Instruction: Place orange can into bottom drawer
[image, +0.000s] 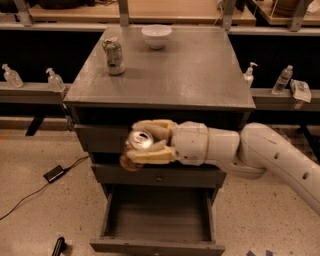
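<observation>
One camera view. Gripper (145, 143) fingers are clenched on the orange can (139, 139), held in front of the upper drawers. Bottom drawer (157, 216) stands open at 6 o'clock from the can. Pick-up is done; lowering and release remain. Green-and-white can (114, 56) sits on the cabinet top at 11 o'clock.

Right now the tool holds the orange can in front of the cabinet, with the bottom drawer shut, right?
No. The camera view shows the bottom drawer pulled open, not shut. The tool does hold the orange can in front of the cabinet.
</observation>
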